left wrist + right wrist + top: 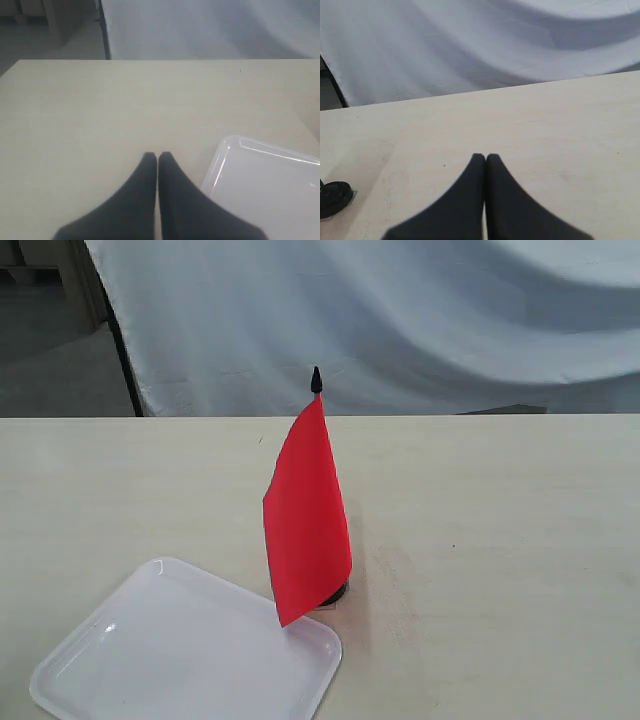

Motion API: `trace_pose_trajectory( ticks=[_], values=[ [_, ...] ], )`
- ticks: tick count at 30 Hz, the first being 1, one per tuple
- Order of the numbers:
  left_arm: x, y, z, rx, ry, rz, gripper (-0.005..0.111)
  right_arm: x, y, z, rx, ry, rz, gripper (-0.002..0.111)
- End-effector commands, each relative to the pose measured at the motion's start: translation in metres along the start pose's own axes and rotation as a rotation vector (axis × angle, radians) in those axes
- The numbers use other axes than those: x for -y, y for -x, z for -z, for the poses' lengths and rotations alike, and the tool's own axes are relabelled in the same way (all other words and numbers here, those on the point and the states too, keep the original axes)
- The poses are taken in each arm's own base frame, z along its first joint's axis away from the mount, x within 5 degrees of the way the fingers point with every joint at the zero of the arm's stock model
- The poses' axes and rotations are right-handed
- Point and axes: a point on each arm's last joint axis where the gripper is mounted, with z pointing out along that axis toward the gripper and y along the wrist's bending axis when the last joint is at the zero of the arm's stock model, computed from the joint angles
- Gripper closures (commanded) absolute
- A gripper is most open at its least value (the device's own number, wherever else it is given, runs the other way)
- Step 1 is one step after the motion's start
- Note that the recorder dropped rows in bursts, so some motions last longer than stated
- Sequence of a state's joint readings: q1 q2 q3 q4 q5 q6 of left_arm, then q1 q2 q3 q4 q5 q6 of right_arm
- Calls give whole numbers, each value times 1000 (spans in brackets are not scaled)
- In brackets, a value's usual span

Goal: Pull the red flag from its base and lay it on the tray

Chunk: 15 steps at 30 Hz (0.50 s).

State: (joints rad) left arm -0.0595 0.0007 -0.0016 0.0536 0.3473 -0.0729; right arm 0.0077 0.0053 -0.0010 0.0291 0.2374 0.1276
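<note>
The red flag (305, 515) stands upright in the middle of the table, its black pointed tip at the top. Its cloth hangs down and hides most of the black base (338, 592), which also shows at the edge of the right wrist view as a round black disc (334, 197). The white tray (185, 655) lies flat at the near left, its corner just under the flag's lower tip; it appears too in the left wrist view (265, 175). My left gripper (157, 156) is shut and empty over bare table beside the tray. My right gripper (485, 157) is shut and empty, well apart from the base. Neither arm shows in the exterior view.
The pale wooden table (500, 540) stretches wide to the right and behind the flag. A grey-white cloth backdrop (400, 320) hangs behind the far table edge, with a dark post (125, 350) at its left.
</note>
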Motion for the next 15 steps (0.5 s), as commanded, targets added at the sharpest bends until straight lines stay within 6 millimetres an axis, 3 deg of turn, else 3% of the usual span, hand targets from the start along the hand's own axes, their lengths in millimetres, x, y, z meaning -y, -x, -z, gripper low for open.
trace_pose_trajectory(
  ticks=[1, 8, 15],
  values=[
    [0, 0, 0, 3, -4, 6, 105, 0, 1, 0, 16, -1, 8, 108],
    [0, 0, 0, 3, -4, 6, 105, -1, 11, 1, 122, 12, 9, 108],
    [0, 0, 0, 3, -4, 6, 105, -6, 47, 14, 549, 67, 9, 108]
  ],
)
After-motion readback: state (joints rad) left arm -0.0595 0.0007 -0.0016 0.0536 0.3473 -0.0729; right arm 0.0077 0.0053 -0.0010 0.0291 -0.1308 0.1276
